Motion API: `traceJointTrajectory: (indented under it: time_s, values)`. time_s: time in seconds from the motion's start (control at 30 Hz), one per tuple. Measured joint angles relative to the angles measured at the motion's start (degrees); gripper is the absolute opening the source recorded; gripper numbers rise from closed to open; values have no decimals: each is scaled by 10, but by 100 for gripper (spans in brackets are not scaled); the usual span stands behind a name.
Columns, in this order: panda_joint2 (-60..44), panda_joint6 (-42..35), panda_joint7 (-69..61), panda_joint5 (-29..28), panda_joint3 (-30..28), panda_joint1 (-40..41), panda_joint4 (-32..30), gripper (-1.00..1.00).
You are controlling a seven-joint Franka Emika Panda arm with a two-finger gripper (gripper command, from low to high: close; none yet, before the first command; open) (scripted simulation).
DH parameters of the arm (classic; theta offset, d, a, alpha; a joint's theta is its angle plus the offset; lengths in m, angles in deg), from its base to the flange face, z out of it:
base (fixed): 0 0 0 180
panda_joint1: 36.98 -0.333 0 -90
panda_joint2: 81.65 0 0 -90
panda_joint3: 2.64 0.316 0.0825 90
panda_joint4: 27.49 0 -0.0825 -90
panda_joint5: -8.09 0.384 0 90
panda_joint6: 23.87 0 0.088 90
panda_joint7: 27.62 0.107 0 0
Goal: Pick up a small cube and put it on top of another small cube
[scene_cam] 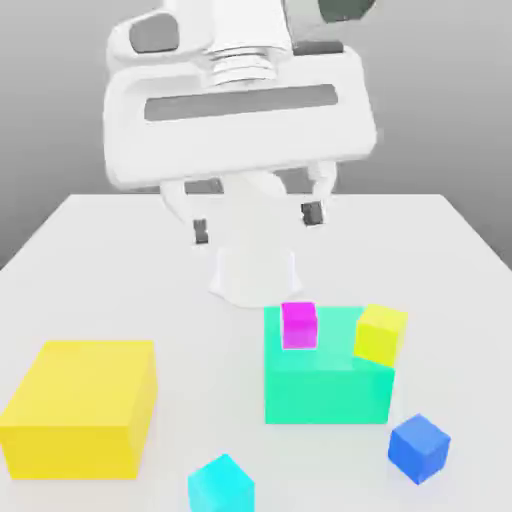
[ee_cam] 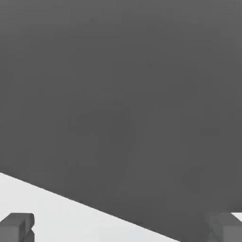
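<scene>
The small cyan cube (scene_cam: 221,485) lies on the white table (scene_cam: 120,250) at the front edge of the exterior view. A darker blue small cube (scene_cam: 419,447) rests to its right. A magenta small cube (scene_cam: 298,325) stands on top of the large teal block (scene_cam: 325,385), and a yellow small cube (scene_cam: 380,333) sits tilted on that block's right edge. My gripper (scene_cam: 256,222) hangs open high above the table's far middle, well behind all the cubes, with nothing between its fingers. In the hand view the two fingertips (ee_cam: 16,227) stand wide apart.
A large yellow block (scene_cam: 80,405) stands at the front of the exterior view's left. The robot's white base (scene_cam: 253,275) rises just behind the teal block. Bare table lies between the yellow and teal blocks.
</scene>
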Motion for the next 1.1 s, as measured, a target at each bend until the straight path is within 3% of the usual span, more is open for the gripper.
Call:
traceJointTrajectory:
  time_s: [0.2,0.43,0.57,0.6,0.83,1.0,1.1]
  values:
    - [-121,43,-100,18,-4,0,-13,0]
    - [-251,105,-170,-16,-6,12,-28,0]
    - [-335,168,-201,16,27,39,-13,0]
    - [-347,177,-205,21,33,44,-11,-100]
    - [-345,175,-204,19,33,43,-12,-100]
    - [-253,104,-170,-24,4,19,-33,-100]
    - [-199,67,-166,-9,26,1,-57,-100]
